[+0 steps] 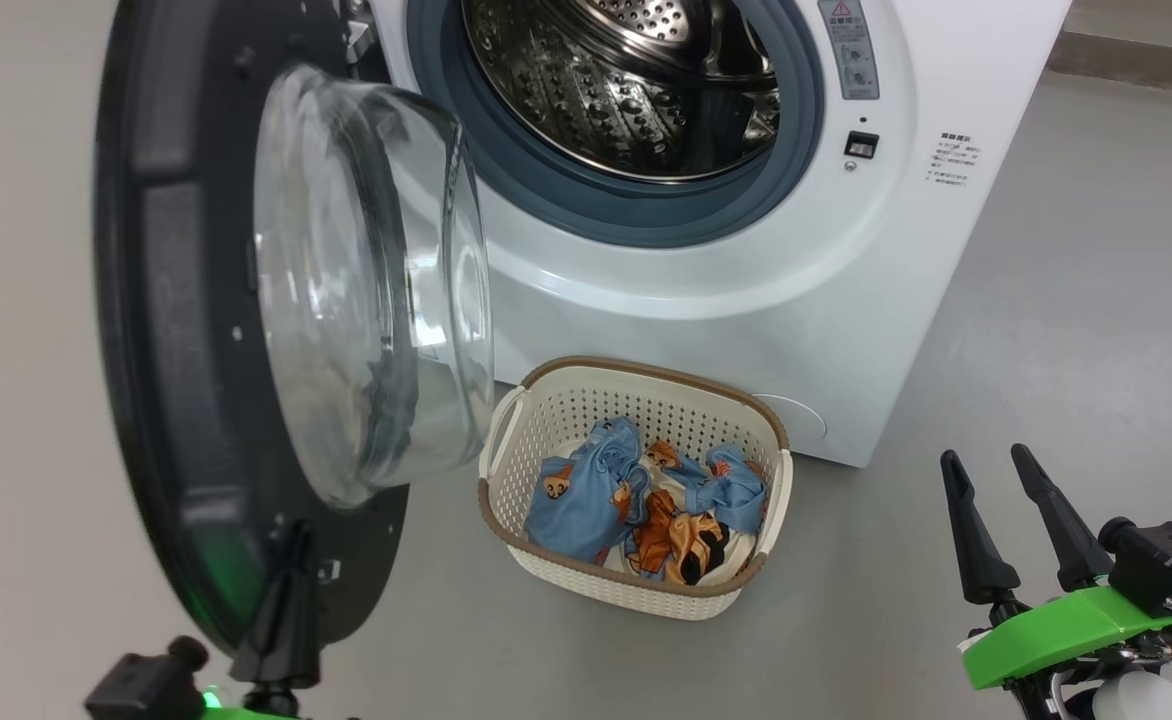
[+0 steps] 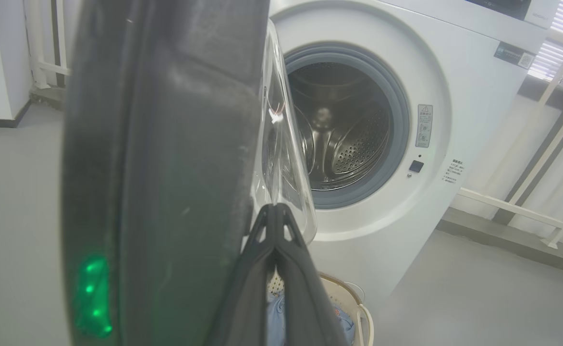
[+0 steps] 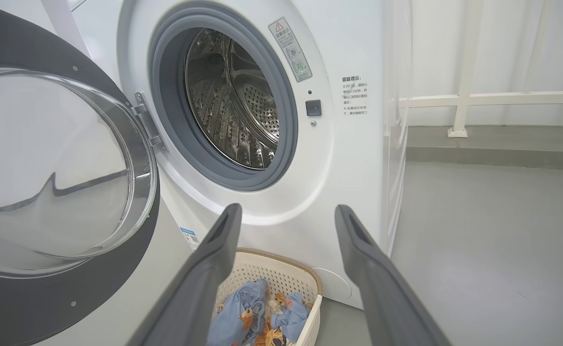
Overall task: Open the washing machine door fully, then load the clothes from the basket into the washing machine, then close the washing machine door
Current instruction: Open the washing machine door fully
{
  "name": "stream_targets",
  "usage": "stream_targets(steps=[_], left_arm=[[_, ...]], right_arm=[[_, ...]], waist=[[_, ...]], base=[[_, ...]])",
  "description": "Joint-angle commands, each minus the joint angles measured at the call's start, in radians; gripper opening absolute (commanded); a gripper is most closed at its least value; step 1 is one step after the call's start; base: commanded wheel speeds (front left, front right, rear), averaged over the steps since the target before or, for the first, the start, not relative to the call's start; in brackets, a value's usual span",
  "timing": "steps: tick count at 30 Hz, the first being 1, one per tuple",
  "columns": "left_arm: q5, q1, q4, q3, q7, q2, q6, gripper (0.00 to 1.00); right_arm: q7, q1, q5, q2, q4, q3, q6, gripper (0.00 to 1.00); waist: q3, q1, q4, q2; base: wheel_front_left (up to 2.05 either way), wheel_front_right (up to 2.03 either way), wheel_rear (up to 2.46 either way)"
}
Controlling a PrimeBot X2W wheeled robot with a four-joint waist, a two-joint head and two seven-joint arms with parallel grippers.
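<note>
The washing machine [image 1: 746, 300] stands with its steel drum [image 1: 636, 80] exposed. Its black door [image 1: 156, 330] with the clear glass bowl [image 1: 366, 280] is swung out to the left and looks edge-on in the left wrist view [image 2: 166, 168]. My left gripper [image 1: 291, 540] is shut with nothing in it, tips [image 2: 275, 207] close by the door's inner lower rim; I cannot tell if they touch. The cream basket [image 1: 646, 372] sits on the floor before the machine, holding blue bear-print and orange clothes [image 1: 646, 500]. My right gripper [image 1: 986, 458] hangs open to the basket's right, pointing towards the machine [image 3: 287, 210].
Bare grey floor [image 1: 1046, 350] stretches to the right of the machine. A white railing [image 3: 464, 96] runs along the wall behind it. The open door blocks the space left of the basket.
</note>
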Motion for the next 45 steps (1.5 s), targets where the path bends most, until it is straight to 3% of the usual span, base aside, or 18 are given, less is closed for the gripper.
stream_targets(steps=[1,20,45], left_arm=[[0.002,-0.014,-0.021,0.073,-0.006,0.033,0.021,0.0],[0.013,-0.116,0.053,0.262,-0.006,0.084,0.044,0.0],[0.151,-0.345,0.305,0.478,-0.006,0.125,0.004,0.0]], right_arm=[[-0.012,-0.002,-0.011,-0.009,-0.026,0.018,0.006,1.0],[-0.012,-0.015,-0.012,-0.022,-0.025,0.021,0.006,1.0],[-0.012,-0.076,-0.018,-0.072,-0.03,0.023,0.006,1.0]], waist=[[0.002,0.0,0.004,0.0],[0.033,0.0,0.018,0.0],[0.125,0.0,0.029,0.0]], base=[[0.0,0.0,0.0],[0.0,0.0,0.0],[0.0,0.0,0.0]])
